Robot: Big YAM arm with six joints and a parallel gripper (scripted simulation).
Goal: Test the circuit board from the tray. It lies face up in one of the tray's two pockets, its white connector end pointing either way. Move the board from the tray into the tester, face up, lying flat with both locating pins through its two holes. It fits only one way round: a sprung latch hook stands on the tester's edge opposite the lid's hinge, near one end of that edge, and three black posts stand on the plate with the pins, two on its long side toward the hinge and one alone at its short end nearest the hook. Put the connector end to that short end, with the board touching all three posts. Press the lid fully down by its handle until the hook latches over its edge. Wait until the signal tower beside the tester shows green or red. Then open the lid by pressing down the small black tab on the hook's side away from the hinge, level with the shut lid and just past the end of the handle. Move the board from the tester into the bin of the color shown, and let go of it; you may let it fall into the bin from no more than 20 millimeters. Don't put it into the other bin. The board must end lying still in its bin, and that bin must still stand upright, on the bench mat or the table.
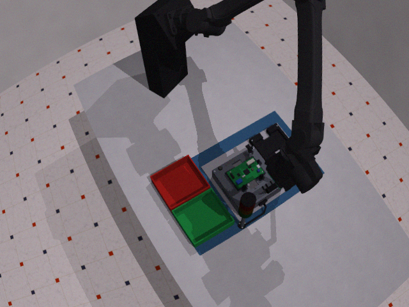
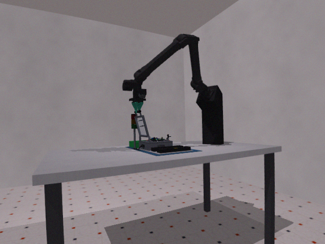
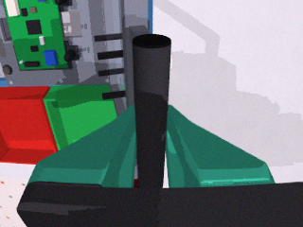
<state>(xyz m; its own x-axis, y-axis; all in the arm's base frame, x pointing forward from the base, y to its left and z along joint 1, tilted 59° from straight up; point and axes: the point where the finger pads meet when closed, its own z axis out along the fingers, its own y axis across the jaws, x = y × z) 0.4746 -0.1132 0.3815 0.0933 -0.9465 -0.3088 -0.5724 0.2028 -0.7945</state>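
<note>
The green circuit board (image 1: 245, 172) (image 3: 34, 26) lies face up on the plate of the grey tester (image 1: 219, 180) (image 2: 155, 144), between black posts. The tester's lid (image 2: 141, 126) stands raised, steeply tilted. My gripper (image 2: 137, 109) (image 3: 151, 114), with green fingers, is shut on the lid's black handle (image 3: 151, 82) at the lid's top edge, high above the tester. In the top view the arm hides the gripper. The signal tower (image 1: 246, 203) (image 2: 133, 121) stands beside the tester; I cannot tell which lamp is lit.
The red bin (image 1: 179, 180) (image 3: 22, 129) and the green bin (image 1: 202, 218) (image 3: 82, 116) stand side by side next to the tester on the blue mat (image 1: 211, 247) (image 2: 194, 151). The black tray (image 1: 264, 142) (image 2: 170, 149) lies on the tester's other side.
</note>
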